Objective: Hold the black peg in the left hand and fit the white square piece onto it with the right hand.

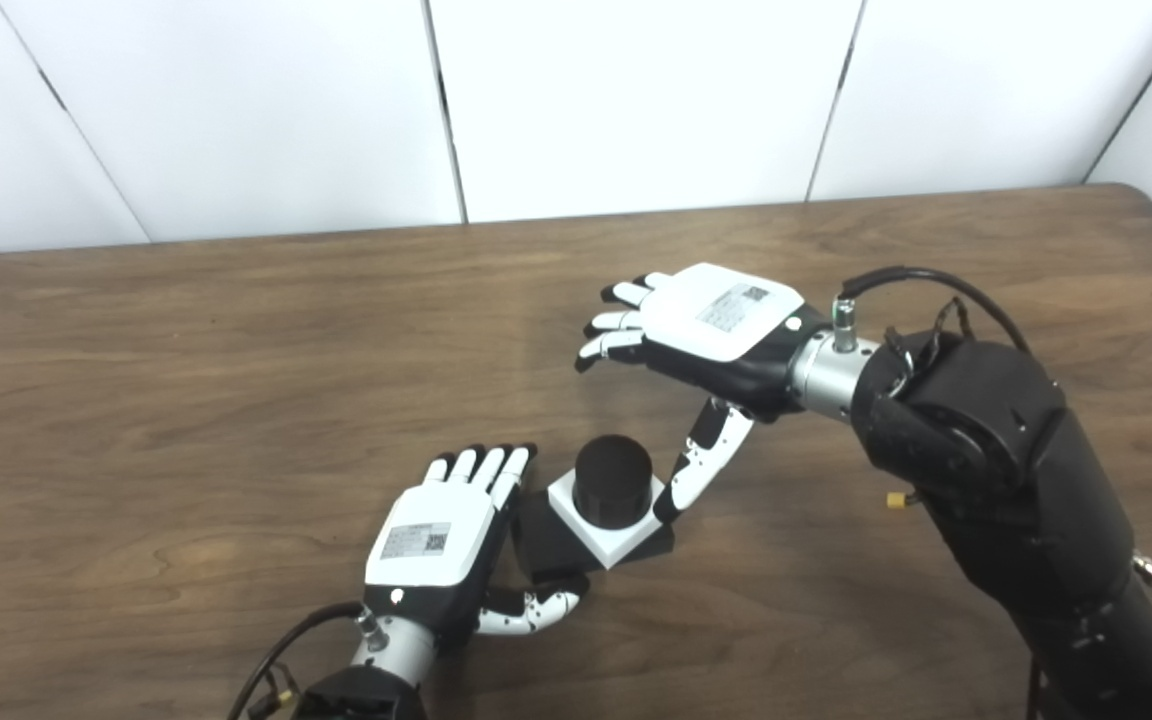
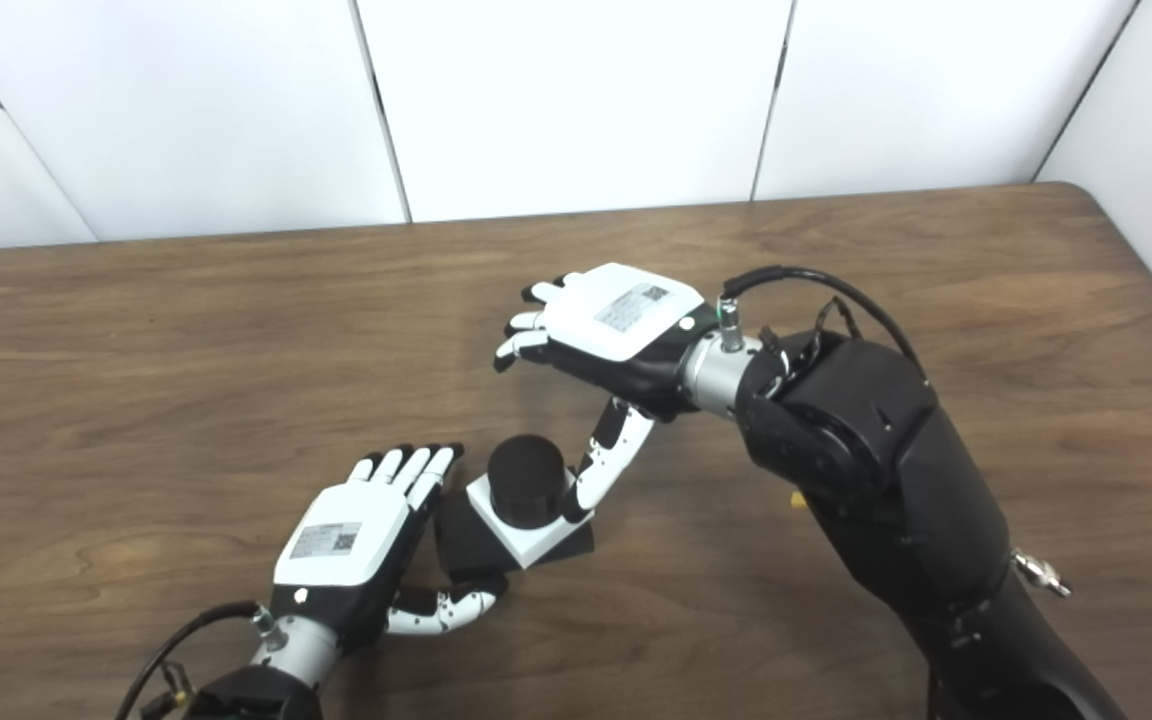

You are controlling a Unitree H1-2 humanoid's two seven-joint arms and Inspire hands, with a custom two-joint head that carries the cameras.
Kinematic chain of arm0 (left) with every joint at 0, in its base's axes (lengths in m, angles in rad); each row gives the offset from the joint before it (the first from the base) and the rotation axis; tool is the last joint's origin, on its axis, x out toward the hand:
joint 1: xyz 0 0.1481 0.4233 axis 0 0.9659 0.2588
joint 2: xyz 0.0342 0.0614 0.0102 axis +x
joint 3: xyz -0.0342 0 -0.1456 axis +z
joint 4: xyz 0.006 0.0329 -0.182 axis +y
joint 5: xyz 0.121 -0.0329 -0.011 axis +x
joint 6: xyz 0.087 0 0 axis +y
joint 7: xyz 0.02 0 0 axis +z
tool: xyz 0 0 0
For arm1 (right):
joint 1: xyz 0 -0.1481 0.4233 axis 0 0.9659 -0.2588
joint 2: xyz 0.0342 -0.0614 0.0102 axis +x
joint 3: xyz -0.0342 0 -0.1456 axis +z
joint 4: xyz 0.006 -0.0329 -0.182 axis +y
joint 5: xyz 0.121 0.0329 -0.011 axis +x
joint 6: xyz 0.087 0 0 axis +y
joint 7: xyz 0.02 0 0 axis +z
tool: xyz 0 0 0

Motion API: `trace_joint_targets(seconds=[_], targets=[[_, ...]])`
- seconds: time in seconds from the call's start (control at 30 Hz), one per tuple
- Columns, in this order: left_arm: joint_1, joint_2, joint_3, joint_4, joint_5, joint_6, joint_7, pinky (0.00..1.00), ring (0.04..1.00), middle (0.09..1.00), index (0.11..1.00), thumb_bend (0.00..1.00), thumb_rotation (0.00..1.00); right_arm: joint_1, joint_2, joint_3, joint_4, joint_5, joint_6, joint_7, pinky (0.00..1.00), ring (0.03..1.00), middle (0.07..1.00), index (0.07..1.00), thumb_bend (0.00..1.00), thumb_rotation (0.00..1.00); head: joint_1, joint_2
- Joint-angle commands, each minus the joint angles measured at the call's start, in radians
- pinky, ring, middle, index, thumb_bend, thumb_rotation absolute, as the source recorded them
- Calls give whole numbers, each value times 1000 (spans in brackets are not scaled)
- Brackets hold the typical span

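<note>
The black peg (image 1: 613,480) is a round cylinder standing on a black base (image 1: 544,548) on the table. The white square piece (image 1: 616,543) sits around the peg, resting on the base. My left hand (image 1: 441,535) lies against the base's left side, fingers straight, thumb (image 1: 536,607) curled in front of the base, holding nothing. My right hand (image 1: 711,320) hovers open above and to the right of the peg, palm down. Its thumb (image 1: 701,460) points down, with the tip at the white piece's right edge.
The brown wooden table (image 1: 186,350) runs to white wall panels at the back, with its right corner at the far right (image 2: 1086,200). My bulky right forearm (image 1: 996,470) crosses the table's right side.
</note>
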Motion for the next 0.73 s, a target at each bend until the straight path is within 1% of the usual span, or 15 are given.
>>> trace_joint_targets(seconds=[0.0, 0.13, 0.27, 0.3, 0.37, 0.4, 0.43, 0.47, 0.5, 0.53, 0.57, 0.63, 0.67, 0.7], targets=[[13, 26, 11, -15, -25, -13, -66, 1000, 1000, 1000, 1000, 1000, 514, -53, -1, -21, -15, 14, 9, -34, 1000, 999, 927, 837, 1000, 532, 1, 1], [24, 44, 53, -72, -73, -28, -70, 1000, 1000, 1000, 1000, 1000, 504, -76, 6, -25, -7, 9, 23, -30, 1000, 1000, 934, 839, 1000, 527, 11, -4], [38, 55, 114, -122, -166, -49, -44, 993, 1000, 1000, 1000, 1000, 505, -84, 8, -34, -3, 19, 44, -28, 1000, 1000, 933, 841, 1000, 513, 17, -6], [44, 55, 138, -135, -206, -55, -20, 994, 1000, 1000, 1000, 1000, 502, -80, 5, -39, -1, 25, 47, -33, 1000, 1000, 933, 842, 1000, 510, 19, -8], [54, 50, 185, -150, -291, -74, 34, 956, 980, 984, 1000, 1000, 505, -70, 3, -51, 3, 37, 59, -43, 1000, 1000, 930, 843, 1000, 503, 23, -11], [65, 35, 225, -154, -368, -85, 78, 947, 974, 979, 1000, 1000, 504, -62, -1, -62, 6, 47, 66, -49, 1000, 1000, 929, 843, 1000, 499, 27, -13], [72, 25, 253, -153, -422, -94, 108, 901, 965, 974, 1000, 1000, 509, -56, -3, -68, 10, 54, 70, -53, 1000, 1000, 927, 844, 1000, 496, 28, -16], [80, 15, 279, -151, -467, -104, 138, 885, 962, 973, 1000, 1000, 511, -49, -7, -77, 13, 65, 72, -60, 1000, 1000, 926, 844, 1000, 494, 28, -16], [90, 1, 311, -145, -522, -122, 180, 856, 960, 977, 1000, 1000, 530, -38, -15, -90, 17, 80, 79, -65, 1000, 999, 925, 845, 1000, 493, 29, -18], [96, -6, 328, -138, -553, -135, 207, 818, 959, 986, 1000, 1000, 568, -32, -20, -98, 21, 91, 84, -70, 1000, 999, 925, 848, 1000, 496, 28, -20], [103, -14, 347, -133, -589, -152, 239, 805, 959, 990, 1000, 1000, 581, -23, -26, -109, 21, 103, 95, -71, 1000, 999, 925, 849, 1000, 497, 28, -20], [117, -43, 393, -113, -686, -204, 318, 826, 965, 998, 1000, 1000, 603, 5, -43, -142, 23, 137, 119, -81, 1000, 1000, 928, 856, 1000, 501, 25, -24], [123, -56, 413, -102, -740, -229, 351, 854, 973, 999, 1000, 1000, 607, 23, -50, -162, 24, 159, 132, -88, 1000, 1000, 929, 860, 1000, 510, 24, -25], [129, -66, 429, -87, -783, -264, 387, 910, 986, 1000, 1000, 1000, 599, 45, -56, -184, 22, 181, 148, -96, 1000, 1000, 933, 865, 1000, 523, 24, -27]])
